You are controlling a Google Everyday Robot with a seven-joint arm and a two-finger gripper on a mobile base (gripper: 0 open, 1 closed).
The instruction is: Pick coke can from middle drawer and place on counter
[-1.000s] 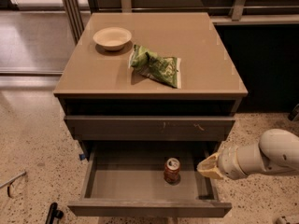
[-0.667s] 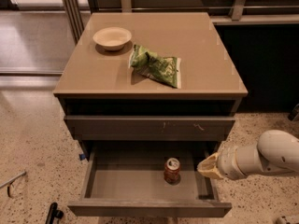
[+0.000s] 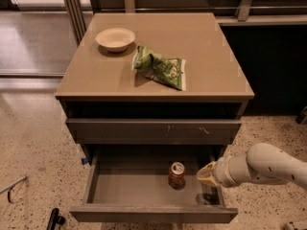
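Note:
The coke can [image 3: 176, 175] stands upright on the grey floor of the open middle drawer [image 3: 129, 188], right of its centre. My gripper [image 3: 205, 174] reaches in from the right at the end of a white arm. It hangs over the drawer's right end, a short gap to the right of the can and not touching it. The tan counter [image 3: 211, 51] tops the cabinet above.
A pale round bowl [image 3: 115, 38] and a green snack bag [image 3: 160, 66] lie on the counter. A shut drawer front with pale scratch marks [image 3: 153, 130] sits above the open drawer. Speckled floor surrounds the cabinet; a dark wall stands to its right.

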